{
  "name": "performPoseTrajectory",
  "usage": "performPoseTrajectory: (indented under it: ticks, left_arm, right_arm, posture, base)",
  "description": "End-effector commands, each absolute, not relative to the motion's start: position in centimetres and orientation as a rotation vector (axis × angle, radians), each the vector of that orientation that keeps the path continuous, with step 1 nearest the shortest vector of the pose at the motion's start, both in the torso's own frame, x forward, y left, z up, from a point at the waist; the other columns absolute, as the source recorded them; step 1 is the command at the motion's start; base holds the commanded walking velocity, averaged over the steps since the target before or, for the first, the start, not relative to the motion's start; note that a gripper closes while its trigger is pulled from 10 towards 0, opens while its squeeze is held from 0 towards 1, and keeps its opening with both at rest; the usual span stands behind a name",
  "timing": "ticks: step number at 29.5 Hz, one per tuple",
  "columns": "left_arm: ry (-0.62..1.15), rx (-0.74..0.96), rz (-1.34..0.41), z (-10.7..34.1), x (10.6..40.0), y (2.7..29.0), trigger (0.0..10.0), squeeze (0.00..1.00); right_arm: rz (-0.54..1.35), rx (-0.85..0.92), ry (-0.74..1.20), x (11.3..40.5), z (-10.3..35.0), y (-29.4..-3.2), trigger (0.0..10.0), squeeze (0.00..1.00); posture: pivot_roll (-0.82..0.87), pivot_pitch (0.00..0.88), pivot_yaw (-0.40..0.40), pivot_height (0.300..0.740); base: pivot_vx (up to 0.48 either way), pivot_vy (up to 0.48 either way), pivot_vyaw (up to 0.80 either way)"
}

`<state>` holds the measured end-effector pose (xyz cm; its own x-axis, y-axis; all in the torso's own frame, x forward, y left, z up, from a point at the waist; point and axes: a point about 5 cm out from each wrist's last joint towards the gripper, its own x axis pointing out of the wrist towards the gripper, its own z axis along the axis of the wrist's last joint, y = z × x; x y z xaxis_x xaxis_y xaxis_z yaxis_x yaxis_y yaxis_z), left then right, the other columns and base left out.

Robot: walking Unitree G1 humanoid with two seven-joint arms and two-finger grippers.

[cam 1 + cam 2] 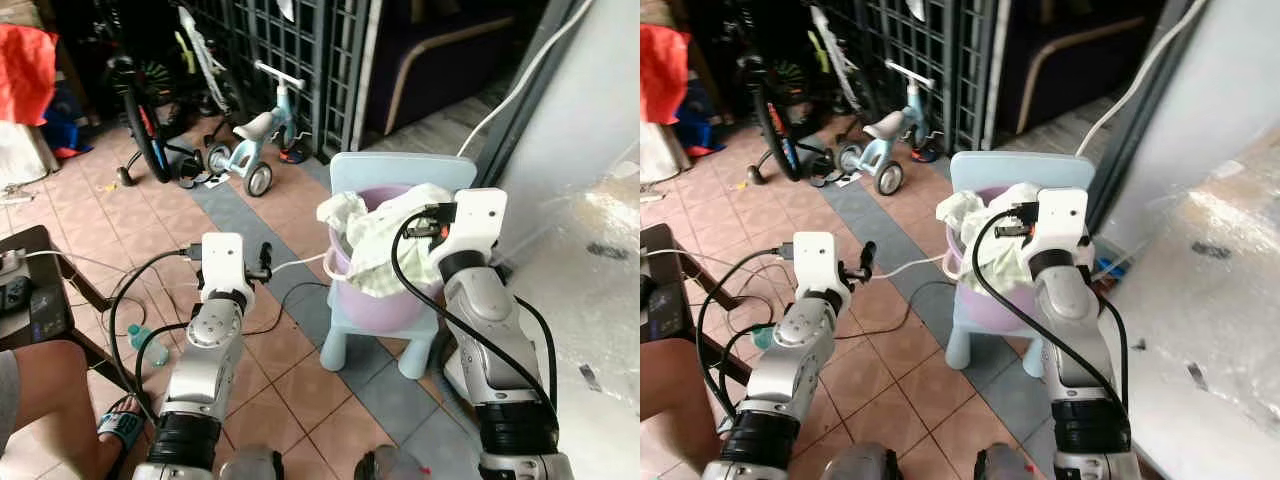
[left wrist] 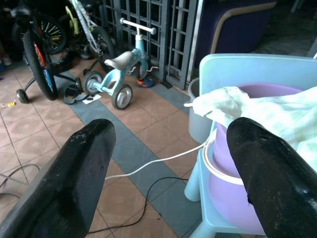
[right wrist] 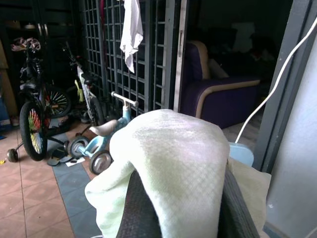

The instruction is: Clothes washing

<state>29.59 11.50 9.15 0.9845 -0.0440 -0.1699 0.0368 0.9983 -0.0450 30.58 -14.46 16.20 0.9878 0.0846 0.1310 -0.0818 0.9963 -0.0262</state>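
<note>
Over the purple tub, right claw grasping pale cloth, wrist-seen; left claw released.

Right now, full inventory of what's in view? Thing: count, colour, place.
Cloth: one, pale green checked, draped over the basin's rim and the right gripper's fingers.
Basin: one, lilac, on the chair.
Chair: one, light blue child's chair, on the tiled floor ahead.
Tricycle: one, light blue, by the dark grille.
Bicycles: two, one black, one white, left of the tricycle.
Armchair: one, dark purple, behind the grille.
White cable: one, on the floor running to the chair.
Bottle: one, clear greenish, on the floor by the left arm.
Person's foot: one, in a blue sandal, lower left.
Left gripper: open, empty, left of the basin.
Right gripper: over the basin, shut on the cloth.
</note>
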Motion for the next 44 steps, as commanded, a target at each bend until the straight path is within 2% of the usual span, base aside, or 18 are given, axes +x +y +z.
performPoseTrajectory:
  ticks: [1,6,17,26,36,44]
  left_arm:
    - [0.153,-0.048,-0.059,9.5,29.7,11.2,10.0,0.0]
    - [0.14,-0.066,-0.075,9.6,29.6,11.3,10.0,0.0]
    - [0.079,-0.084,-0.149,11.0,30.2,10.6,10.0,0.0]
    - [0.075,-0.097,-0.161,11.0,29.6,11.0,10.0,0.0]
    - [0.098,-0.101,-0.178,10.6,29.2,10.7,10.0,0.0]
    - [0.115,-0.09,-0.145,10.3,29.0,11.0,10.0,0.0]
  right_arm:
    - [0.07,-0.029,-0.154,30.6,17.0,-14.7,10.0,0.0]
    - [0.056,-0.042,-0.192,30.3,18.0,-15.0,10.0,0.0]
    - [-0.018,-0.069,-0.177,31.2,18.7,-16.0,10.0,0.0]
    - [-0.058,-0.104,-0.247,32.1,20.4,-15.6,10.0,0.0]
    - [-0.101,-0.174,-0.313,33.8,22.5,-17.4,10.0,0.0]
    - [0.022,-0.309,-0.383,35.4,24.4,-17.5,10.0,0.0]
  posture:
    - [-0.05,0.036,0.033,0.74]
    - [-0.06,0.044,0.035,0.74]
    - [-0.04,0.069,0.029,0.74]
    - [-0.03,0.083,0.047,0.74]
    - [-0.02,0.075,0.041,0.74]
    - [-0.01,0.074,0.039,0.74]
  base:
    - [0.0,0.0,0.0]
    - [0.0,0.0,0.0]
    - [0.0,0.0,-0.78]
    - [0.349,0.0,-0.8]
    - [0.48,0.0,-0.8]
    - [0.166,0.0,-0.75]
